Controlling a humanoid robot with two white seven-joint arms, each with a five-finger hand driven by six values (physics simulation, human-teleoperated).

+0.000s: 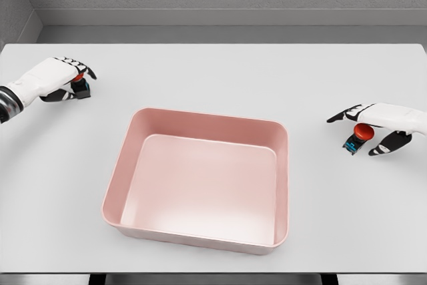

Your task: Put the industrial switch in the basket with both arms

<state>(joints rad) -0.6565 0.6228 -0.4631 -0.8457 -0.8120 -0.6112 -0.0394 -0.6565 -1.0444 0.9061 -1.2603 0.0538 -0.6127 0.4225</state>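
A pink basket (280, 185) sits in the middle of the white table. At the far left stands an industrial switch (81, 89) with a red button and black body. My left hand (67, 79) is curled over it, fingers on top and thumb against its side. A second industrial switch (357, 137), red button with a black and blue body, lies tilted at the right. My right hand (365, 131) spans it, fingers stretched out above and thumb (389, 143) below, with a little space left around the switch.
The table's back edge (213, 43) is a little way from a grey wall. The front edge (213, 273) lies just below the basket.
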